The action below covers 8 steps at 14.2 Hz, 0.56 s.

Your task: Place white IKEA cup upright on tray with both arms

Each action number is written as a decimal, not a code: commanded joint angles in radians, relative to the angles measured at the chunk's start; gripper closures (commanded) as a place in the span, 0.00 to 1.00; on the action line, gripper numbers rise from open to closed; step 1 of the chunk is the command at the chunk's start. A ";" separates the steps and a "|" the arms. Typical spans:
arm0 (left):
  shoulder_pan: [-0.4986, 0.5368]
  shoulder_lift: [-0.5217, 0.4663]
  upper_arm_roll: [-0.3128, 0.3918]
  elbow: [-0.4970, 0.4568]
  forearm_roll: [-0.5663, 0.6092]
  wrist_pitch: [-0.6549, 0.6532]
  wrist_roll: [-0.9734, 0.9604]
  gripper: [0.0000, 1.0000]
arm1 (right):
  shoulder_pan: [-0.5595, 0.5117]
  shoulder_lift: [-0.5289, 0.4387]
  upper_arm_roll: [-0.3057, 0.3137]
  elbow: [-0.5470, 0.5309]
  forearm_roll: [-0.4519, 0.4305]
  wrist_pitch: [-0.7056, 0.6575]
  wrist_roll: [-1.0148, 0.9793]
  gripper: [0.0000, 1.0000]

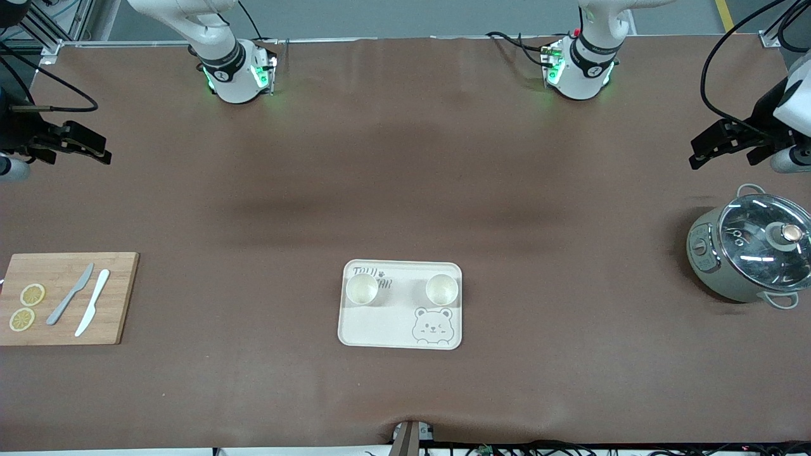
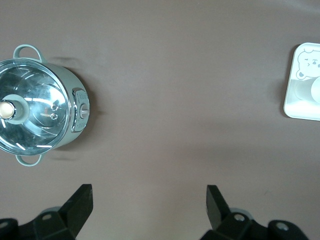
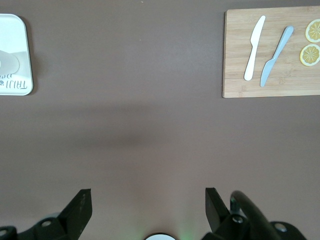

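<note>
front view shows two white cups (image 1: 362,289) (image 1: 441,289) upright on the tray (image 1: 380,329) (both grippers (image 1: 697,152) (image 1: 101,154) wide open, empty, waiting at the table ends).

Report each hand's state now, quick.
Left hand: open, holding nothing, up over bare table near the cooking pot.
Right hand: open, holding nothing, up over bare table near the cutting board.

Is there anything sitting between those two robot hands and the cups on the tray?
Nothing visible does. Both cups, one and the other, already stand upright on the tray. The left gripper and right gripper hang open over the table's ends, with only bare brown table between them and the tray.
</note>
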 commanded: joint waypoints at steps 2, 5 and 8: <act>0.003 0.011 -0.008 0.029 0.007 -0.025 -0.001 0.00 | 0.001 -0.023 0.008 -0.024 -0.006 -0.019 -0.008 0.00; 0.008 0.011 -0.006 0.029 0.007 -0.025 -0.003 0.00 | -0.010 -0.020 0.003 0.000 -0.015 -0.024 -0.008 0.00; 0.008 0.011 -0.006 0.029 0.005 -0.025 -0.003 0.00 | -0.010 0.010 0.002 0.042 -0.018 -0.022 -0.048 0.00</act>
